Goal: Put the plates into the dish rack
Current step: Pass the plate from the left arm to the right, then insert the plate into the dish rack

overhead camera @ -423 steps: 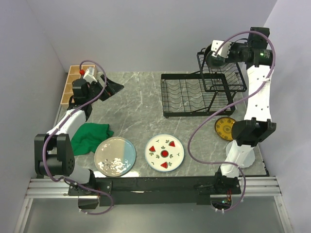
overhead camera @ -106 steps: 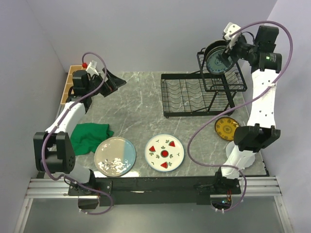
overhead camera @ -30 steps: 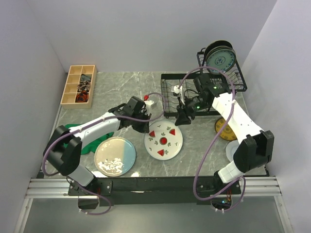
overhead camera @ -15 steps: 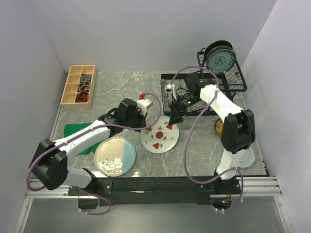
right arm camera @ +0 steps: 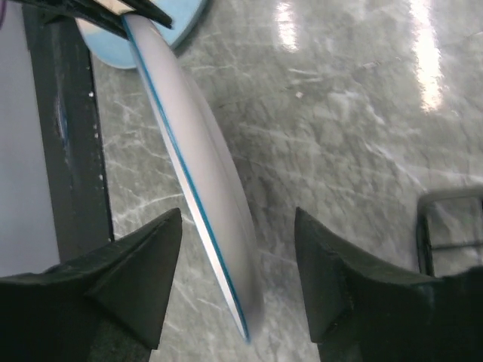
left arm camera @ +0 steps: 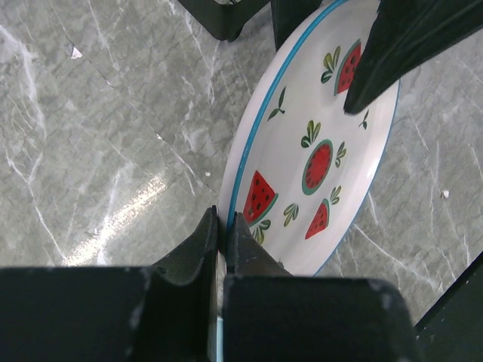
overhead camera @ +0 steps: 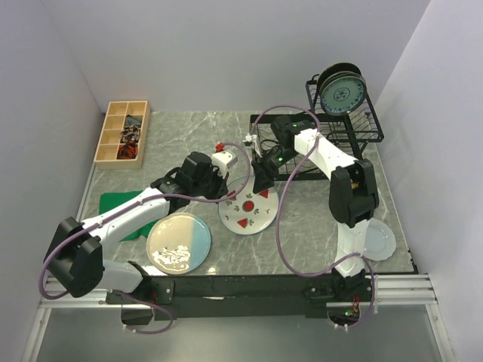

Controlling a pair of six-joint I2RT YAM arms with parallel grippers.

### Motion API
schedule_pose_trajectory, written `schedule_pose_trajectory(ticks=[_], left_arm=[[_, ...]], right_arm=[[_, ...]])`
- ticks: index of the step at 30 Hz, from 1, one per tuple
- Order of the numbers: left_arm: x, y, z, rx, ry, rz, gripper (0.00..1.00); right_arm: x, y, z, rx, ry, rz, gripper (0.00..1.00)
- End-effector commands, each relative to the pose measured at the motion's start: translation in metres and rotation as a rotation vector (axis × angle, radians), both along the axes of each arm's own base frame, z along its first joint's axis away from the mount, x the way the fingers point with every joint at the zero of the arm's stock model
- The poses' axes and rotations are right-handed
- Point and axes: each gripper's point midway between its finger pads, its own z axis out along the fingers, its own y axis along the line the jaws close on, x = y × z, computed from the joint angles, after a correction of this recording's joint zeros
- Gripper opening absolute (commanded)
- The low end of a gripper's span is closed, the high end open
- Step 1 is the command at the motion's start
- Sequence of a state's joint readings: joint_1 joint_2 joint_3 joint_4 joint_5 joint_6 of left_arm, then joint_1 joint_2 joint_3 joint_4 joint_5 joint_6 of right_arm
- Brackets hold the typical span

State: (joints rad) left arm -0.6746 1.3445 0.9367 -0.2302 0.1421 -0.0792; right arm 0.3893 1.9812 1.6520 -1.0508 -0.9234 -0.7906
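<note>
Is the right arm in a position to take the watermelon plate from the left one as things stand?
Probably yes. The right gripper is open and straddles the watermelon plate's raised rim, with nothing in between. The left gripper, shut on the opposite edge, holds it tilted up.

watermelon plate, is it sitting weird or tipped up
Yes, the watermelon plate is tipped up at an angle, not flat on the table. The left gripper pinches its rim, and the right gripper stands open around the opposite rim. No chips or spills show.
</note>
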Motion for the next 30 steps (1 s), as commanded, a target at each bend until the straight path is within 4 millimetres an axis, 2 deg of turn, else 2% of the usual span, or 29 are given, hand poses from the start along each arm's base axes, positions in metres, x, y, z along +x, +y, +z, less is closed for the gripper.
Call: schedule_pose_trajectory(ticks=[1,2,4,5,6,9,10,11,12,13,14,15,16,18,20,22,24,25,27,28,29,30], left_arm=[[0.015,-0.018,0.061,-0.165,-0.158,-0.009,0.01],[0.016,-0.019,0.061,-0.166,-0.159,-0.006,0.01],[0.016,-0.018,0.061,-0.166,-0.156,-0.002,0.01],[0.016,-0.017,0.06,-0.164,-0.154,0.003,0.01],[0.016,-0.017,0.061,-0.163,-0.155,0.006,0.01],[0.019,-0.014,0.071,-0.181,-0.168,0.042,0.01],[0.018,-0.011,0.074,-0.181,-0.163,0.056,0.12],[0.02,-0.011,0.09,-0.198,-0.184,0.063,0.27],[0.021,-0.009,0.098,-0.203,-0.196,0.079,0.47],[0.021,-0.007,0.116,-0.229,-0.212,0.096,0.7],[0.022,-0.004,0.125,-0.239,-0.233,0.114,0.78],[0.022,-0.002,0.136,-0.259,-0.247,0.13,0.93],[0.019,0.004,0.153,-0.292,-0.283,0.148,0.99],[0.018,0.012,0.176,-0.334,-0.346,0.173,0.99],[0.016,0.029,0.2,-0.37,-0.42,0.232,0.99],[0.016,0.046,0.215,-0.385,-0.462,0.288,0.99],[0.018,0.058,0.218,-0.375,-0.48,0.318,0.99],[0.018,0.062,0.219,-0.37,-0.488,0.326,0.99],[0.022,0.07,0.217,-0.342,-0.496,0.35,0.99],[0.024,0.072,0.215,-0.329,-0.499,0.358,0.99],[0.025,0.072,0.214,-0.324,-0.503,0.359,0.99],[0.027,0.073,0.213,-0.314,-0.508,0.358,0.99]], right_arm=[[-0.013,0.012,0.016,0.056,-0.023,0.116,0.54],[-0.018,0.012,0.02,0.066,-0.02,0.144,0.39],[-0.021,0.013,0.022,0.09,-0.022,0.173,0.21],[-0.024,0.012,0.026,0.09,-0.017,0.183,0.06],[-0.025,0.01,0.028,0.092,-0.024,0.192,0.0],[-0.025,0.006,0.039,0.09,-0.093,0.214,0.0],[-0.025,0.004,0.048,0.088,-0.132,0.216,0.0],[-0.021,-0.001,0.054,0.055,-0.176,0.221,0.0],[-0.019,-0.005,0.059,0.035,-0.202,0.223,0.0],[-0.016,-0.011,0.07,-0.001,-0.243,0.224,0.0],[-0.015,-0.014,0.078,-0.014,-0.266,0.225,0.0],[-0.013,-0.018,0.087,-0.024,-0.291,0.224,0.0],[-0.01,-0.02,0.102,-0.024,-0.324,0.213,0.0],[-0.008,-0.025,0.127,-0.015,-0.395,0.185,0.0],[-0.003,-0.026,0.155,0.001,-0.492,0.17,0.0],[0.0,-0.026,0.194,0.031,-0.605,0.134,0.0],[0.004,-0.028,0.222,0.041,-0.696,0.104,0.0],[0.009,-0.027,0.249,0.064,-0.776,0.07,0.0],[0.015,-0.033,0.278,0.061,-0.872,0.01,0.0],[0.021,-0.033,0.301,0.083,-0.963,-0.019,0.0],[0.025,-0.036,0.312,0.081,-1.013,-0.05,0.0],[0.022,-0.042,0.332,0.089,-1.083,-0.082,0.0]])
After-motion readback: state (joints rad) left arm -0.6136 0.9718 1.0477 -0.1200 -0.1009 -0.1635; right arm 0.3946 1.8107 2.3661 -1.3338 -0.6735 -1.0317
